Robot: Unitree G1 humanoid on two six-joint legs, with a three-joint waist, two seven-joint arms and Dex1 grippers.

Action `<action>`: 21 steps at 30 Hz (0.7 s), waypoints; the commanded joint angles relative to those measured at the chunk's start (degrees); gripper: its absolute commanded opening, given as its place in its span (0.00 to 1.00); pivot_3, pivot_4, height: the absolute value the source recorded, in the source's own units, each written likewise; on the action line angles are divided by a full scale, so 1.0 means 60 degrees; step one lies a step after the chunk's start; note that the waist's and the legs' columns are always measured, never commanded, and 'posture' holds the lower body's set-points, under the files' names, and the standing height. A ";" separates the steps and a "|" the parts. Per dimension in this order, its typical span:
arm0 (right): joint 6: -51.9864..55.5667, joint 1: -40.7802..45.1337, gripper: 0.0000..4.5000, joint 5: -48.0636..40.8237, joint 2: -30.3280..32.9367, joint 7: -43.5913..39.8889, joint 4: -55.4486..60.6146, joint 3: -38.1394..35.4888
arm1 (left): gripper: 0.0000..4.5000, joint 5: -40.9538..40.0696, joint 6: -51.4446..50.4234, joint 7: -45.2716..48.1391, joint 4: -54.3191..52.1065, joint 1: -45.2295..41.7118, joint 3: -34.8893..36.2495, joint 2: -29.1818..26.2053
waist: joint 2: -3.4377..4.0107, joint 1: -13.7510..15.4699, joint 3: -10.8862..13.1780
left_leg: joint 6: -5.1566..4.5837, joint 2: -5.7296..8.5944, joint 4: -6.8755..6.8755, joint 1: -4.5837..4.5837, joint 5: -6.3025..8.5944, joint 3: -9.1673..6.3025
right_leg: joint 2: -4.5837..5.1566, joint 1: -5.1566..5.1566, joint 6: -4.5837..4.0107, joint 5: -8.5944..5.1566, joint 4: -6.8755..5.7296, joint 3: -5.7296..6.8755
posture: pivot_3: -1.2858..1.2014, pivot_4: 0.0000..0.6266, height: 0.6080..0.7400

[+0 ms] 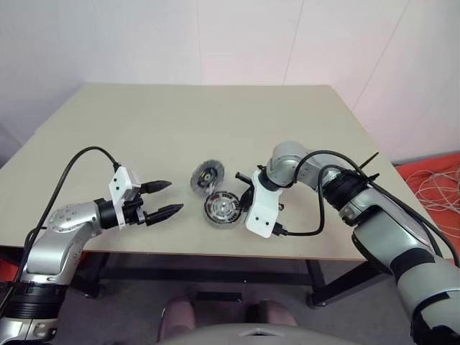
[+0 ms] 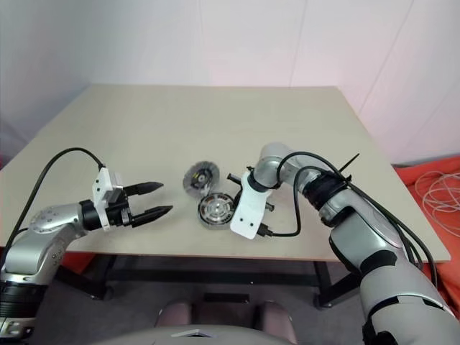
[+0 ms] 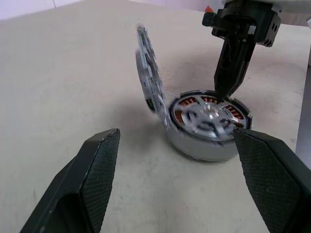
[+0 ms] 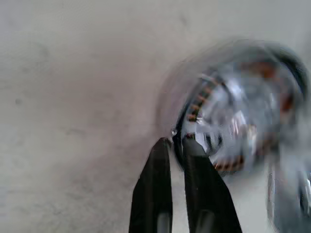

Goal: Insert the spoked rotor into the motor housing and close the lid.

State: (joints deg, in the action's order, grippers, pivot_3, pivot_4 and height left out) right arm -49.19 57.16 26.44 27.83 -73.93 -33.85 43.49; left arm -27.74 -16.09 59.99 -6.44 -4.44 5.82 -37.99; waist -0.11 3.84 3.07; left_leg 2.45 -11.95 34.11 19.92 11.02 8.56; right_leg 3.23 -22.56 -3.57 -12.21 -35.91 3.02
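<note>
The motor housing (image 1: 221, 208) lies on the table near the front edge, its copper windings showing. The spoked rotor (image 3: 211, 116) sits inside it, silver spokes over the windings. The lid (image 3: 148, 82) stands tilted up from the housing's edge, open, and appears as a grey disc (image 1: 207, 175) just behind the housing. My right gripper (image 4: 175, 143) points steeply down with its fingers nearly shut, tips at the housing's rim (image 3: 226, 94). The rim shows between them. My left gripper (image 1: 175, 197) hovers open to the left of the housing, level, apart from it.
The tan table (image 1: 180, 122) stretches bare behind and to the left of the parts. Its front edge runs just in front of the housing. A black cable (image 1: 309, 231) hangs from my right wrist over the table's front right.
</note>
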 commanded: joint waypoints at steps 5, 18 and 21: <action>0.0524 -0.0186 0.00 0.0048 -0.0069 -0.0083 0.0589 -0.0022 | 0.88 -0.0048 0.0072 0.0002 -0.0134 -0.0274 0.0113 -0.0035 | 0.0000 -0.0006 0.0000 | 0.0001 0.0000 0.0007 -0.0010 -0.0001 0.0000 | 0.0000 0.0010 0.0009 -0.0005 -0.0001 -0.0001 | 0.52 0.00 1.00; 0.3480 -0.0070 0.00 -0.0055 0.0026 -0.0432 0.2201 -0.0757 | 0.88 0.0005 0.0078 0.0065 0.0074 -0.0517 -0.0067 0.0067 | 0.0006 -0.0023 0.0010 | 0.0003 -0.0006 0.0009 -0.0021 -0.0002 0.0000 | -0.0006 0.0019 0.0013 -0.0007 -0.0002 -0.0002 | 0.52 0.00 1.00; 0.4496 -0.0145 0.00 0.0095 0.0116 -0.0453 0.2744 -0.0918 | 0.88 0.0032 0.0102 0.0116 0.0219 -0.0666 -0.0133 0.0096 | 0.0005 0.0002 0.0011 | 0.0003 -0.0005 0.0008 -0.0004 -0.0002 -0.0001 | -0.0006 0.0005 0.0001 0.0001 -0.0002 -0.0002 | 0.52 0.00 1.00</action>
State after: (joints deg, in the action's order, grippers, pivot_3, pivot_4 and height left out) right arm -24.84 55.17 27.46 27.94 -77.08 -20.90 41.63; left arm -27.61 -16.08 60.49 -4.82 -6.94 4.70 -37.39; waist -0.08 3.85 3.13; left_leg 2.46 -11.98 34.15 19.98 11.01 8.56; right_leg 3.19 -22.61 -3.58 -12.20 -35.92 3.01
